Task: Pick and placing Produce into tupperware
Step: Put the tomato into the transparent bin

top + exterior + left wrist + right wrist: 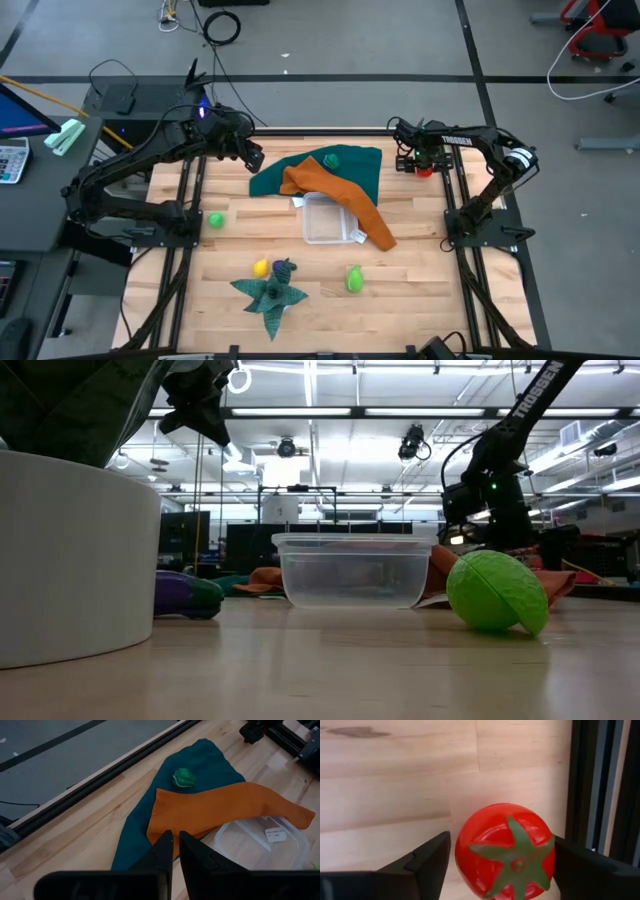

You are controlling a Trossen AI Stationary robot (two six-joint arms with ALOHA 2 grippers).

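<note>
Right end effector [497, 865] around tomato [504, 851], stem-up.

We held our left arm folded over the far left of the bench, its elbow back by the left rail and the forearm reaching inward. The left hand [250, 157] hung raised off the bench, its two fingers [162, 851] pressed nearly together with only a thin slit between them and nothing in it. Our right arm rose from the right rail and bent back toward the far right corner. The right hand [501, 857] sat low there, fingers spread wide to either side of a tomato [504, 851].
</note>
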